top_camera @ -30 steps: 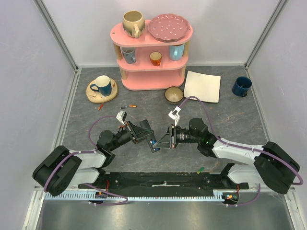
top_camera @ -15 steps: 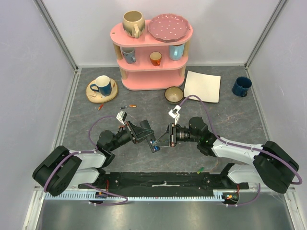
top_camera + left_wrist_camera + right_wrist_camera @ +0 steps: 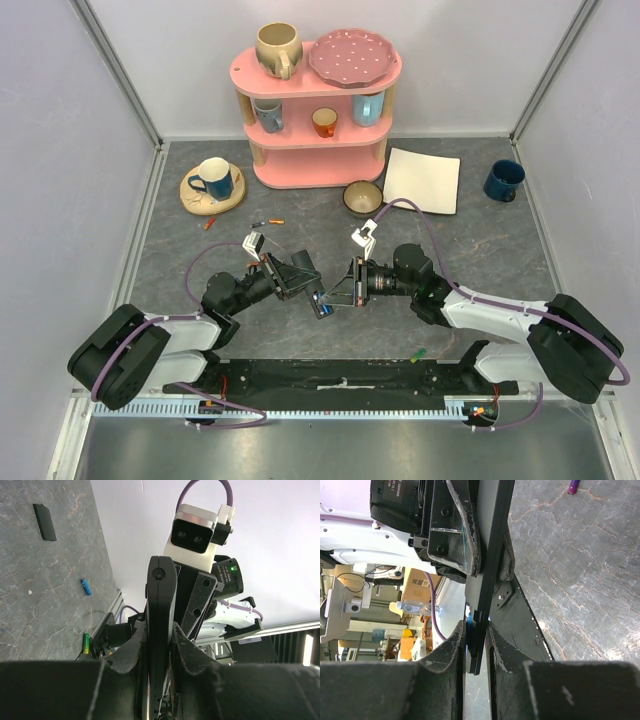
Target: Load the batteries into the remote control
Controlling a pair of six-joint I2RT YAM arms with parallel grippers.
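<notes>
Pinching remote control (image 3: 161,595) w/ L hand (image 3: 160,650); R hand (image 3: 476,640) astride far end, grip unclear. Prob stiff, slick: clamp flat faces.

Light: bright, even, from overhead
Shadows: soft and faint on the grey table (image 3: 480,250)
Top view: sharp throughout
Left wrist view: pale backdrop nearly washed out; left fingers (image 3: 125,660) dark, blurred
Right wrist view: sheen on the tabletop; right fingers (image 3: 445,655) soft, background hazy
</notes>
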